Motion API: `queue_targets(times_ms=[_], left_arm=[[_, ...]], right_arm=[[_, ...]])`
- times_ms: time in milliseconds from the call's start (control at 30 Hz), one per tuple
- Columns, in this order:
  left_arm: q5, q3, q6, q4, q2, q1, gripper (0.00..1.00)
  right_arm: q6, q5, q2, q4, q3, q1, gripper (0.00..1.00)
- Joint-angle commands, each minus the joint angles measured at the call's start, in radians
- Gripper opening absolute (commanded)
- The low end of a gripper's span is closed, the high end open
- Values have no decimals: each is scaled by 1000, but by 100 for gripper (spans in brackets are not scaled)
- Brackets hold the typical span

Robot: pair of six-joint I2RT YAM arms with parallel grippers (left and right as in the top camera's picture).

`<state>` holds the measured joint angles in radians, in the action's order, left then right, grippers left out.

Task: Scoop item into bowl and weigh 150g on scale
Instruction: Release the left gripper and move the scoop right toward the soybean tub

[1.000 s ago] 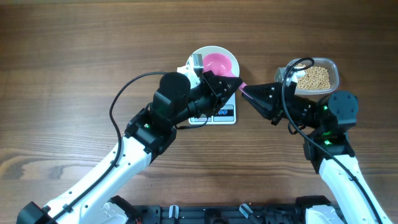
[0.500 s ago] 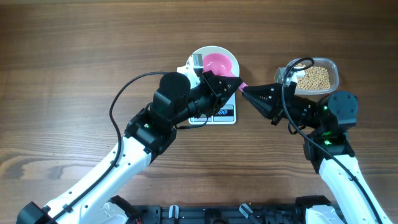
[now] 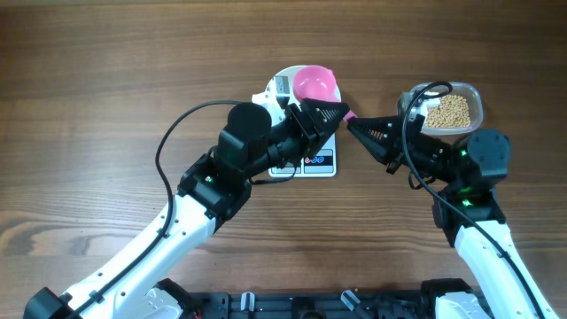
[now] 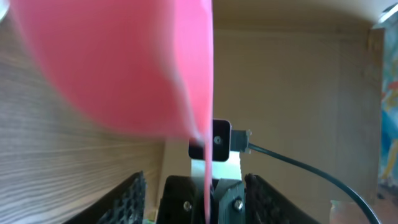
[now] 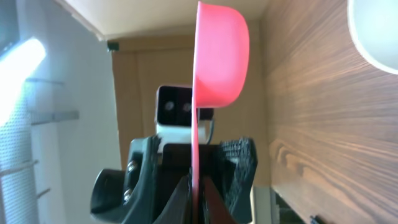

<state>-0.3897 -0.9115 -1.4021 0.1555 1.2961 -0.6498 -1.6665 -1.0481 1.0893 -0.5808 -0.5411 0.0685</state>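
A pink scoop [image 3: 316, 85] hangs over the white bowl [image 3: 283, 73], which stands on the scale [image 3: 319, 162]. No beans show in the scoop. My right gripper [image 3: 352, 126] is shut on the thin handle of the scoop [image 5: 221, 62], pinched between its fingers [image 5: 214, 193]. My left gripper [image 3: 334, 112] faces it from the left, its jaws open on either side of the handle without touching it [image 4: 196, 186]. The scoop [image 4: 124, 62] fills the upper left of the left wrist view. Tan beans [image 3: 452, 111] lie in a clear container at the right.
The clear plastic container [image 3: 476, 96] sits right of the scale, just beyond my right arm. A black cable loops over its near rim. The bowl's rim [image 5: 379, 31] shows at the top right of the right wrist view. Bare wooden table surrounds everything.
My left gripper has opened off the scoop handle while my right gripper closed on it. The scoop has shifted slightly toward the far side of the bowl.
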Motion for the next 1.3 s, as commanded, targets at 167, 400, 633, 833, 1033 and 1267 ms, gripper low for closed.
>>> queue_targets(times_ms=[167,400,633,833,1033,1267], left_arm=[[-14,-5,277,-81,-1,-6,84],[138,-16,514,-362,-81,-5,100],[407,-156,665,-802,-277,-5,100],[376,-156,663,-875,-315,-5,100],[376,-154,719,-871,-180,-6,77],[380,-154,718,-820,-114,-6,78]], right_arm=[[350,100,6,345,-136,-50,5],[933,650,7,1312,-660,-50,5],[1153,1102,14,1612,-869,-50,4],[1262,1199,22,1647,-868,-50,4],[1446,1127,26,1616,-857,-49,5],[1693,694,138,1664,-857,-49,4]])
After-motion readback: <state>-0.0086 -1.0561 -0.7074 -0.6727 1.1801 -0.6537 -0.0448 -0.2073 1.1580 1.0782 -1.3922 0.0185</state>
